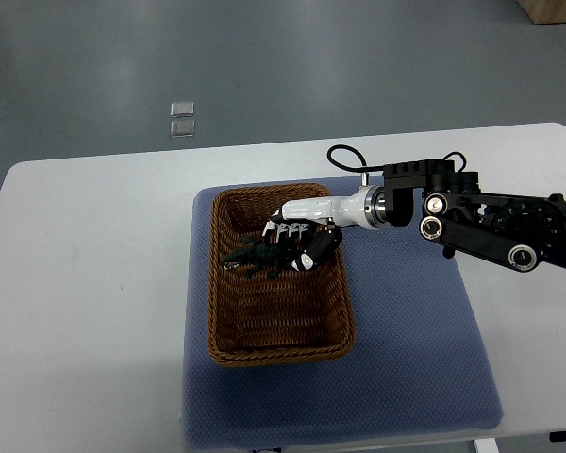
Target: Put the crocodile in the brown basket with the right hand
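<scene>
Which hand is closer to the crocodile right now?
Right. The right hand is over the brown basket, gripping the crocodile at one end. The left hand is not in view.

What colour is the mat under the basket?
The mat is blue with a fine dotted texture, seen in the top view.

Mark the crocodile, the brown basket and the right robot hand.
crocodile (253,257): top view, on its dark body, left of the fingers.
brown basket (278,355): top view, on the near woven rim.
right robot hand (309,217): top view, on the white back of the hand.
</scene>
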Available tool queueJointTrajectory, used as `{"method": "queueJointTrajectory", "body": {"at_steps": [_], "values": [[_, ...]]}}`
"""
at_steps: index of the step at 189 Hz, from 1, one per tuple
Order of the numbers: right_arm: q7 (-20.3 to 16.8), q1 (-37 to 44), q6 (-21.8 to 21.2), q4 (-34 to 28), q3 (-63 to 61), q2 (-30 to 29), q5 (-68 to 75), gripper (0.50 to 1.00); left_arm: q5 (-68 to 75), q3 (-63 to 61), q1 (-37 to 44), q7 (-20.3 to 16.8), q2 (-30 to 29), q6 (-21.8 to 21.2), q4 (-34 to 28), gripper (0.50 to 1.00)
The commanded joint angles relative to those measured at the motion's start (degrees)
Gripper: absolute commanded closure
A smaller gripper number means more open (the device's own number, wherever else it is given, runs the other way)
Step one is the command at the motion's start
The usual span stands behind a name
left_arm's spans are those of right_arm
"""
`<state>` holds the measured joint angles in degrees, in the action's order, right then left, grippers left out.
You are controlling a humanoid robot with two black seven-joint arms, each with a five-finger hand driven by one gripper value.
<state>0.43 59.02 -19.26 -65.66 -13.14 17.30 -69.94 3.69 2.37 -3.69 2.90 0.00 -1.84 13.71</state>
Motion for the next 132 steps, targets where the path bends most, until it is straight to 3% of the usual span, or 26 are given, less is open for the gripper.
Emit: {"method": "queueJointTrajectory", "body": {"at_steps": [1,23,48,58,106,132], "values": [[0.01,-0.31,0.72,0.09,0.05,-0.78,-0.19,1.000,0.00,0.00,0.00,0.00,0.00,0.00,0.00,0.500],[0.01,-1.37,1.07,0.35,0.13,-1.13,-0.37,1.000,0.00,0.00,0.00,0.00,0.00,0.00,0.00,0.500],[0.01,-1.98,1.16,0.79,0.13,-1.57,-0.46,0.940,0.00,0.00,0.00,0.00,0.00,0.00,0.00,0.500],[0.01,-1.98,1.07,0.88,0.13,-1.57,-0.46,0.899,0.00,0.00,0.00,0.00,0.00,0.00,0.00,0.500],[0.01,-2.07,1.07,0.97,0.05,-1.40,-0.37,0.605,0.00,0.00,0.00,0.00,0.00,0.00,0.00,0.500],[0.01,-1.98,0.63,0.88,0.05,-0.96,-0.37,0.587,0.00,0.00,0.00,0.00,0.00,0.00,0.00,0.500]]}}
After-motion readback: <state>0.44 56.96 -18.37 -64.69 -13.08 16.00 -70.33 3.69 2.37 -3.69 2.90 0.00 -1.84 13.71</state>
